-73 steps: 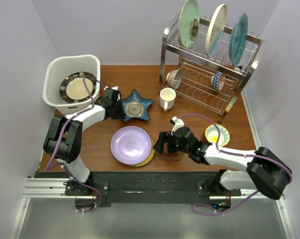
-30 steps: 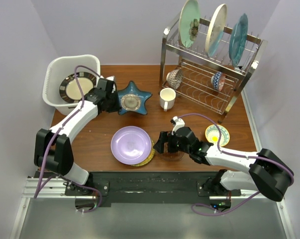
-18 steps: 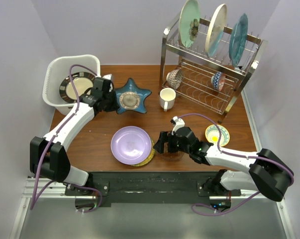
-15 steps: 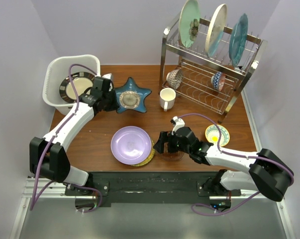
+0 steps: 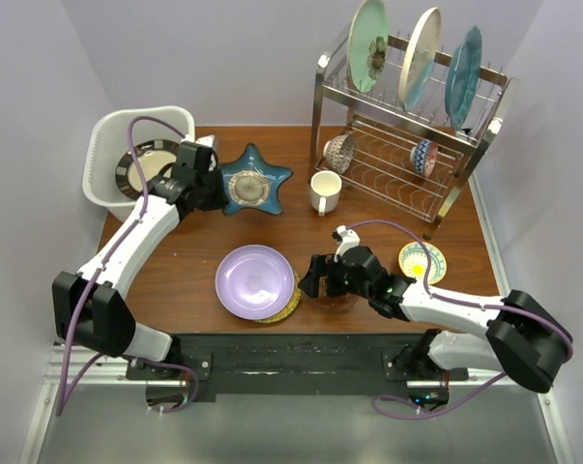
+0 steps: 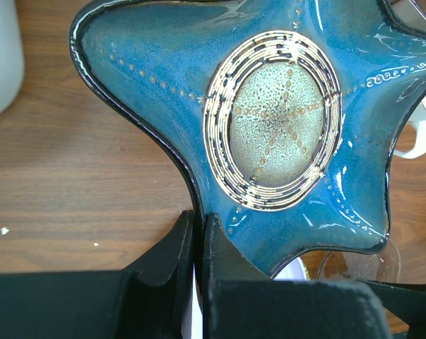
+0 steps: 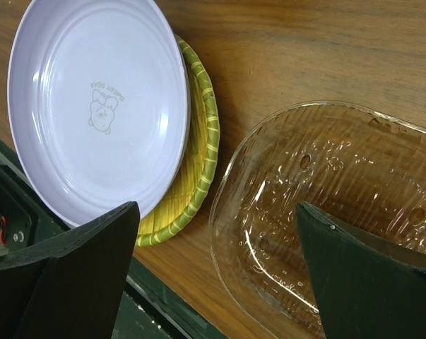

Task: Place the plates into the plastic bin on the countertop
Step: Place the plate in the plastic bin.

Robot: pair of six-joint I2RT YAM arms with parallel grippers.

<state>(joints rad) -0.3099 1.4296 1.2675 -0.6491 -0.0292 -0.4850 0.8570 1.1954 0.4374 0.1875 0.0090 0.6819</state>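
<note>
Jaws of the right gripper [image 5: 328, 285] stood spread over a glass dish [image 7: 326, 212], just beside the lavender plate [image 5: 254, 280]. Farther back, the left gripper [image 6: 196, 233] pinched one arm of the star dish [image 5: 253, 181], apparently raised, near the bin [image 5: 102, 135] holding a black-rimmed plate [image 5: 141, 166].

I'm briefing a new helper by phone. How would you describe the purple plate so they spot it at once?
On the wooden countertop, look at the near edge, midway between the two arms. The lavender plate lies there, overlapping a yellow-green striped plate, with a clear glass dish to its right. It alone is plain pale purple.
</note>
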